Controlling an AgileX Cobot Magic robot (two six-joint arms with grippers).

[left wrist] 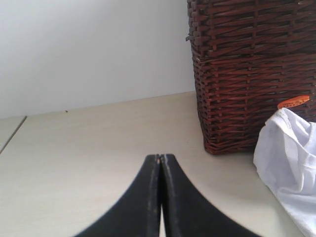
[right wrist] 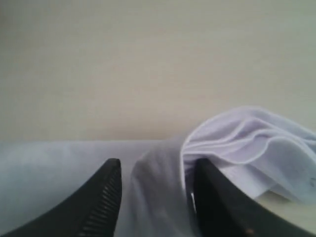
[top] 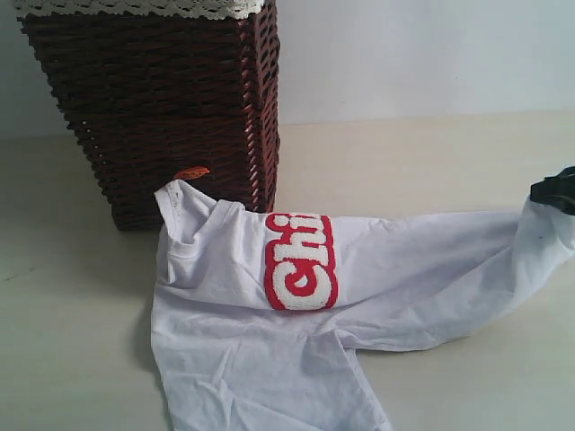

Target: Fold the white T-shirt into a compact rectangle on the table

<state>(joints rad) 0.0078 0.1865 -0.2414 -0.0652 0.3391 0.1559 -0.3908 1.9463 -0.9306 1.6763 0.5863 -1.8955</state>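
Lying across the bench [top: 431, 153], the white T-shirt [top: 269, 359] sat in front of the brown wicker basket [top: 153, 108]. Its collar end was close against the basket's lower corner, and an orange tag [top: 191, 172] showed on the basket's weave. The red-outlined lettering [top: 301, 260] faced up; only "Chi" was readable, the rest hidden by a fold.

One part of the shirt ran toward the near edge of the exterior view. Another band stretched rightward, its end raised off the bench at the right jaws, whose black fingers [top: 554, 189] showed at the edge of that view.

Right jaws: stood apart in the wrist view. A bunched fold of white cloth lay between the fingers, touching one and clear of the other; not pinched.

Left jaws: fingers [left wrist: 173, 197] were pressed together with nothing between them, over bare bench near the basket. The collar lay off to one side, untouched.

White lace edging [top: 135, 7] ran along the basket rim.
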